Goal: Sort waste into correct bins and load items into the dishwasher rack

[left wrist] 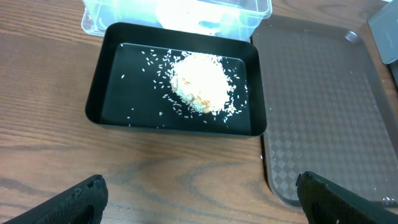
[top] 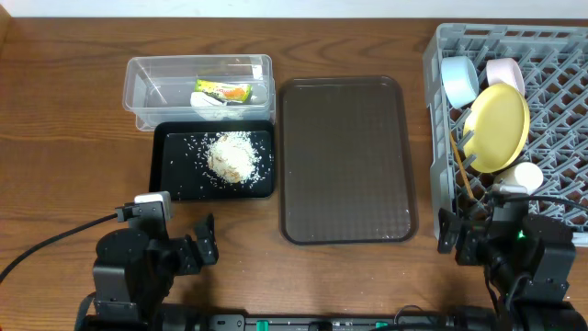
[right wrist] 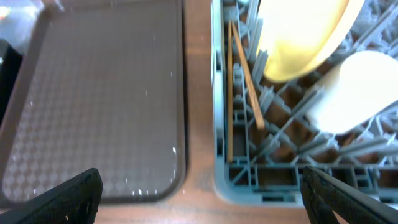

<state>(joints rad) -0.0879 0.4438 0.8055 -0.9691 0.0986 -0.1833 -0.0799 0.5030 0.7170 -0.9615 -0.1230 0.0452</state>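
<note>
The green-yellow-orange wrapper (top: 223, 92) lies in the clear tub (top: 147, 87). The rice scraps (top: 232, 156) (left wrist: 199, 82) are heaped in the black tray (top: 170, 175) (left wrist: 106, 93). The grey rack (top: 560, 92) (right wrist: 236, 168) holds the yellow plate (top: 499, 127) (right wrist: 305, 37), light blue bowl (top: 457, 78), pinkish-white bowl (top: 505, 72), pale cup (top: 527, 176) (right wrist: 354, 87) and chopsticks (top: 459, 170) (right wrist: 239, 74). My left gripper (top: 188, 250) (left wrist: 199, 199) is open and empty over bare table in front of the black tray. My right gripper (top: 478, 241) (right wrist: 199, 196) is open and empty at the rack's front left corner.
A large dark brown serving tray (top: 344, 156) (left wrist: 329, 93) (right wrist: 93, 93) lies between the bins and the rack. The clear tub's edge shows in the left wrist view (left wrist: 249, 12). Wooden table (top: 64, 138) runs all around.
</note>
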